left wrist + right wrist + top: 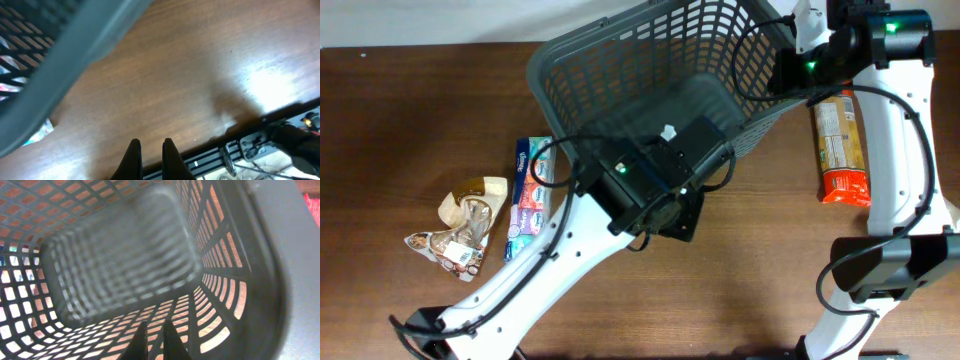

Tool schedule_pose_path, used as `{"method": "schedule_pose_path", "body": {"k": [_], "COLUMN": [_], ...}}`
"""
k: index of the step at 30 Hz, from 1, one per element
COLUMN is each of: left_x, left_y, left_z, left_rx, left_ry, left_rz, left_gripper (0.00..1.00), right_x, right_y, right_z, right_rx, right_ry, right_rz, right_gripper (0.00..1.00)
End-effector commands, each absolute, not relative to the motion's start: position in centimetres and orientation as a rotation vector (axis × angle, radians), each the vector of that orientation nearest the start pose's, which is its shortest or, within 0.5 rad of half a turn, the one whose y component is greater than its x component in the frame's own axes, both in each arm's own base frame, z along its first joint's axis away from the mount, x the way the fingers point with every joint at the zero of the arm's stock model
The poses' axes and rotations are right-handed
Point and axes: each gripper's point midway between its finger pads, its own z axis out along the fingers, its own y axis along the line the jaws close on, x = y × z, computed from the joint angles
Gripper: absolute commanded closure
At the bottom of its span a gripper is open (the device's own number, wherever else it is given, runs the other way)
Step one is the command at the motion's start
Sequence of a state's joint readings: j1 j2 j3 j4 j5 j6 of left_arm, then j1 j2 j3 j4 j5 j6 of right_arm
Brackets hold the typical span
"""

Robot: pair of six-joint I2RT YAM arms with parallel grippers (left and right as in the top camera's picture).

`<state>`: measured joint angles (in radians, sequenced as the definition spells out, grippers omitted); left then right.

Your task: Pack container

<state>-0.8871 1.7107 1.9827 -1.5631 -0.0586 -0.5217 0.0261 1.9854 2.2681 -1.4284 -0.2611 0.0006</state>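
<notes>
We see the container (600, 70) tilted at the bench's (410, 110) far side, presumably tipped by the right fingers (142, 341) at its wall; their grip is unclear; the left fingers (132, 159) hang closed, empty, beside its rim.

Read as matt dark grey plastic in the container (610, 70), smooth along the thick rim. Showed brown wood grain on the worktop (400, 120), satin, with a pale sheen in the left wrist view. Looked like glossy printed film on the orange packet (842, 150) at right and the tissue pack (528, 198). Looked crumpled and shiny on the tan bag (465, 225) at left. Shone smooth and white on the left arm (550, 260).
</notes>
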Motion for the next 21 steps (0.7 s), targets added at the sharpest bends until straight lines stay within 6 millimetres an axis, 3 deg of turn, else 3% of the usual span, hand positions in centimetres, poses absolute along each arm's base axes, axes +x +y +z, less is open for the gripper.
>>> {"method": "schedule_pose_path", "body": {"k": [1, 14, 21], "left_x": [22.2, 23.4, 24.2], "left_y": [-26.1, -27.4, -26.8], "left_z": [24.8, 24.8, 24.9], "left_rx": [0.498, 0.501, 0.475], "left_ry": [2.877, 2.816, 2.797], "left_rz": [-0.196, -0.245, -0.202], "left_gripper": [0.98, 0.98, 0.98], "right_x": [43.9, 42.4, 41.6], "right_y": [5.5, 5.3, 5.4], "right_z": [26.1, 25.5, 25.2], "right_rx": [-0.103, -0.105, -0.134], "right_ry": [2.715, 2.781, 2.813], "right_rz": [0.338, 0.32, 0.32], "right_gripper": [0.96, 0.96, 0.96]}}
